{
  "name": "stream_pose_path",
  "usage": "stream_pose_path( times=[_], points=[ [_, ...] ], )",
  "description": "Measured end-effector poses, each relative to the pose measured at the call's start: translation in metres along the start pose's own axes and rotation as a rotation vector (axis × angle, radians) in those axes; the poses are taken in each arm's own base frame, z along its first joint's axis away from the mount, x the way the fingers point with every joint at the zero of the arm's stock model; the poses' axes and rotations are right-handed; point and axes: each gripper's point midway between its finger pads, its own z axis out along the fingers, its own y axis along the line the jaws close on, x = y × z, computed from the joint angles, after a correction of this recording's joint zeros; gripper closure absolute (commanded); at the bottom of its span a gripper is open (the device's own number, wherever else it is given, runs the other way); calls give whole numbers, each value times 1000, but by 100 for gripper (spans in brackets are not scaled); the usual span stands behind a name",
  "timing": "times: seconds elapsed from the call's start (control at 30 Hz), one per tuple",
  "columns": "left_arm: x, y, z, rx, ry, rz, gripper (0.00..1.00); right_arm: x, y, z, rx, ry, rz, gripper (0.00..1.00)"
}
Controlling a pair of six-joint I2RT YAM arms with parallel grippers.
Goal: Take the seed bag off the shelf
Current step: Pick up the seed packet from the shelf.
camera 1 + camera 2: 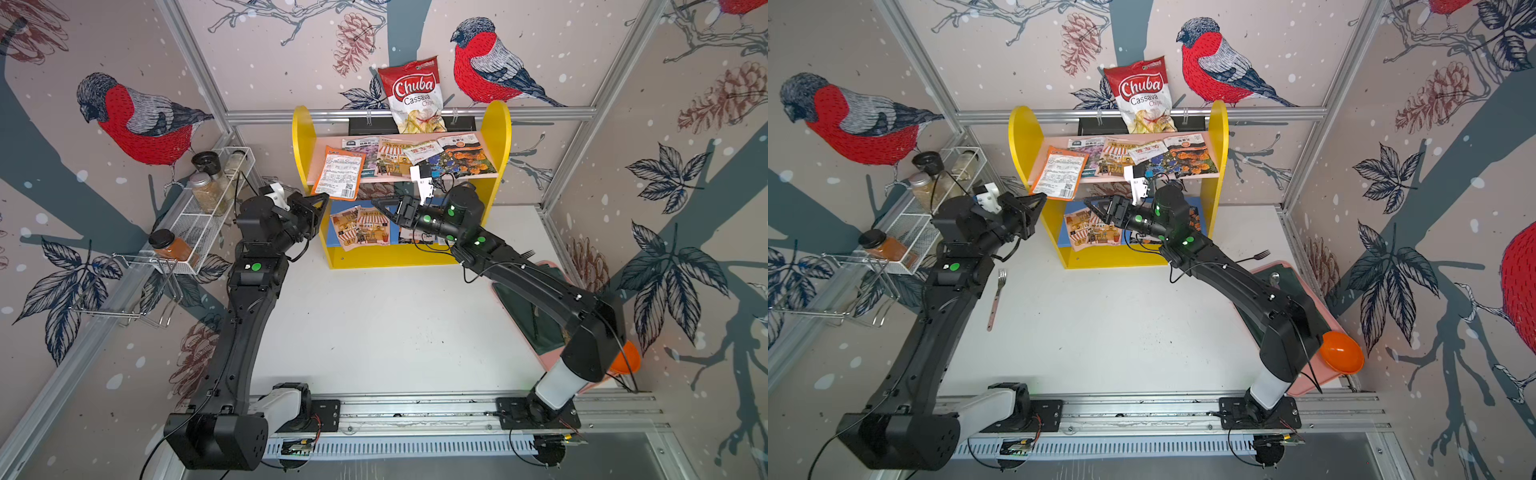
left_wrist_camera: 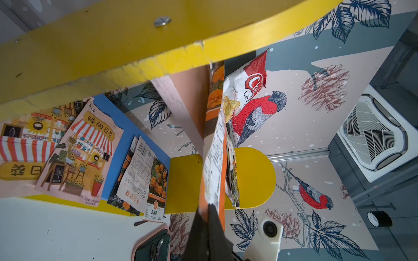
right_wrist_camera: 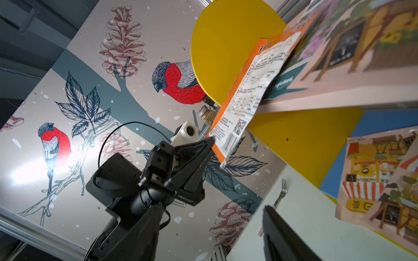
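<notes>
The shelf (image 1: 301, 137) (image 1: 1021, 133) stands at the back of the table, with yellow sides and pink and blue boards. An orange-edged seed bag (image 1: 340, 172) (image 1: 1059, 172) lies at the left end of the pink board, its lower part hanging past the front edge. My left gripper (image 1: 326, 195) (image 1: 1044, 195) (image 2: 209, 206) is shut on that bag's lower corner (image 2: 214, 158); the right wrist view shows the pinch on the bag (image 3: 248, 90). My right gripper (image 1: 380, 205) (image 1: 1090, 203) (image 3: 211, 210) is open in front of the blue lower board, holding nothing.
More seed bags (image 1: 436, 156) cover the pink board and others (image 1: 359, 226) the blue board. A Chuba chip bag (image 1: 413, 95) leans behind the shelf. A wire spice rack (image 1: 208, 199) hangs on the left wall. A fork (image 1: 996, 297), a pink tray (image 1: 1304, 384) and an orange bowl (image 1: 1341, 353) lie nearby.
</notes>
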Motion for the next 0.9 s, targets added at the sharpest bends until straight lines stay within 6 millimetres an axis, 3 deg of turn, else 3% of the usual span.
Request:
stream_pose_path(
  times=[0.5,0.9],
  points=[
    [4,8,-2,-11,9,1,100,-10,-20,52,-32,-4,103,50],
    [6,9,-3,-6,13,3,100,-10,-31,66,-28,-1,135,68]
  ],
)
